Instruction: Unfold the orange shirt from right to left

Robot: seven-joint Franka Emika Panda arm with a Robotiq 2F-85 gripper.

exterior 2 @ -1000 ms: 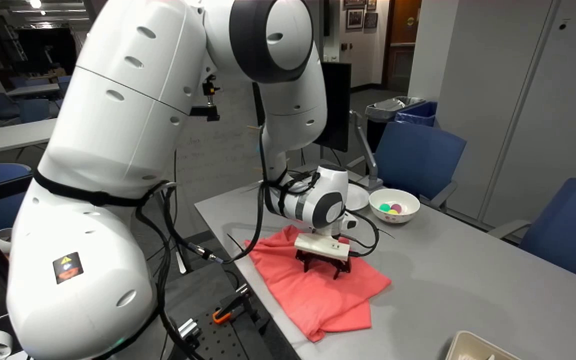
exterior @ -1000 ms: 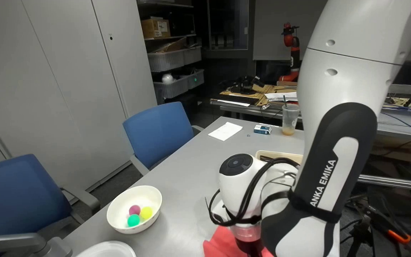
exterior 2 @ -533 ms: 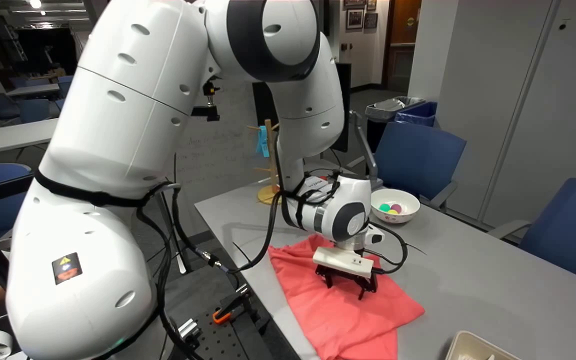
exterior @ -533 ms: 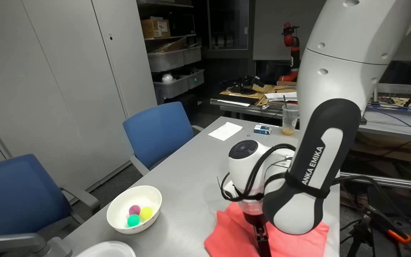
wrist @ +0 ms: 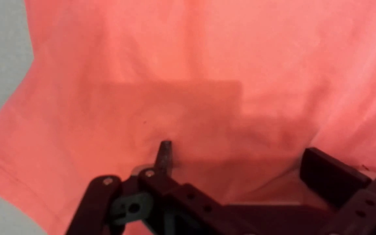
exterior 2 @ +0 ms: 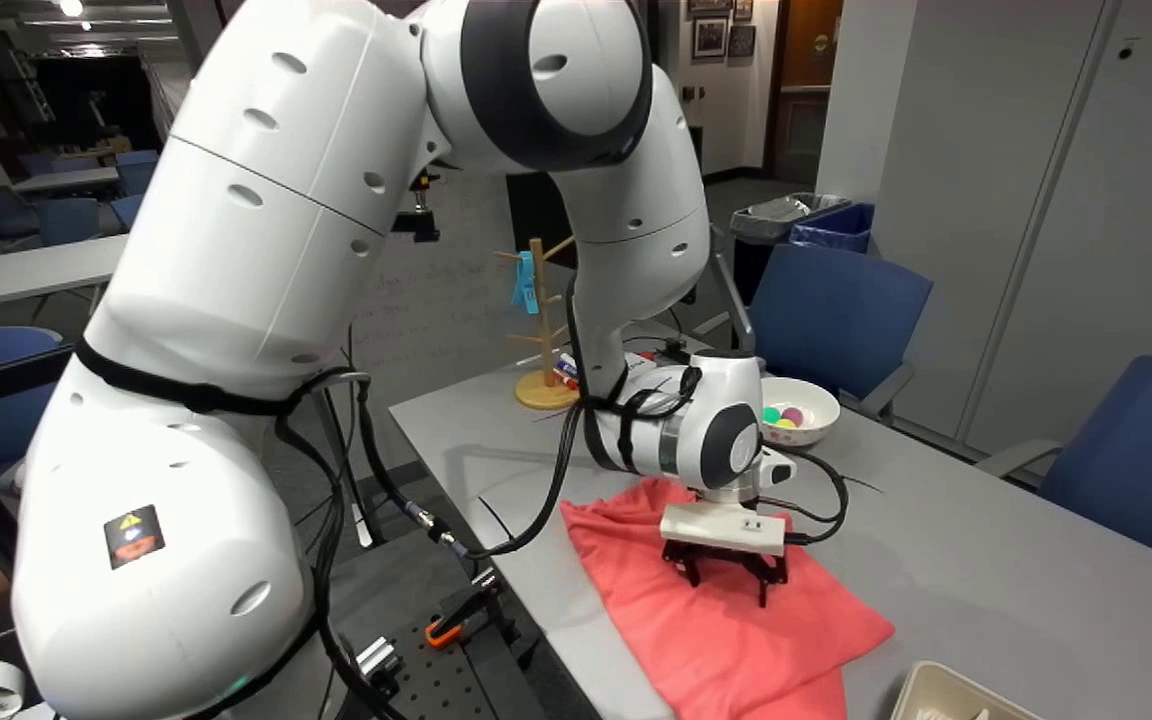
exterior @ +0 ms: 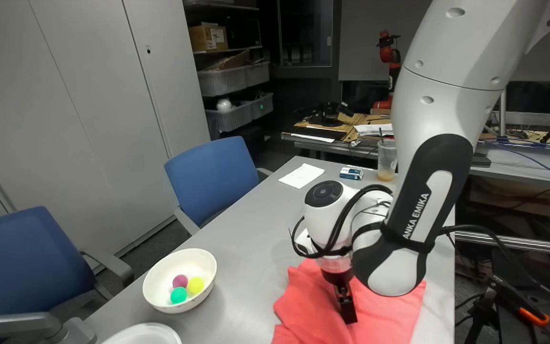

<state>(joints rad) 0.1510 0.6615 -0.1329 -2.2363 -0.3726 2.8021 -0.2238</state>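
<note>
A soft, wrinkled coral-orange cloth shirt (exterior 2: 736, 650) is lying rumpled on a smooth grey table (exterior 2: 1006, 560). Over it, the black two-fingered gripper (wrist: 237, 150) is pointing down, its fingers (wrist: 328, 178) standing wide apart and holding nothing; the wrist view is not settling whether the tips are touching the fabric. By its look, the shirt is probably going to be behaving as something light and limp, yielding under pressure and forgiving a firm squeeze. The flat stretches are offering little to pinch: fingertips closing there would probably be sliding over the cloth or gathering several layers at once. The shadowed crease (wrist: 274, 179) running between the fingers is looking like the handier hold, though its depth is not showing. The stitched hem (wrist: 11, 192) at the lower left of the wrist view is also inviting a grip, probably being thicker and less apt to slip.
</note>
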